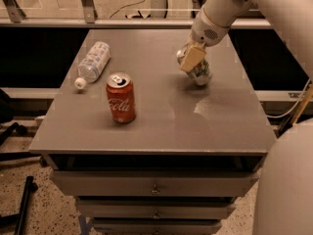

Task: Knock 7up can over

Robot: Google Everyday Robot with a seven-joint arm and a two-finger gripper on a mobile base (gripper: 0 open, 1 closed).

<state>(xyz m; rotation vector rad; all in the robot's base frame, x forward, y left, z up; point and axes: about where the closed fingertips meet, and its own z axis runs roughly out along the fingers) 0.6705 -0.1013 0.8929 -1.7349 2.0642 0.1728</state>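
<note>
At the far right of the table the 7up can leans tilted — the gripper, jaws closed around it, holding its upper part — well apart from the upright red can and the bottle lying flat.

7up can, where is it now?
In the camera view the 7up can leans tilted on the table's far right, held in the gripper, right of the red Coca-Cola can.

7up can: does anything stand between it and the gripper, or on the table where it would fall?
Nothing visible does. The gripper is closed around the tilted 7up can near its top. The Coca-Cola can and the water bottle are well apart from it, toward the picture's left side of the table.
</note>
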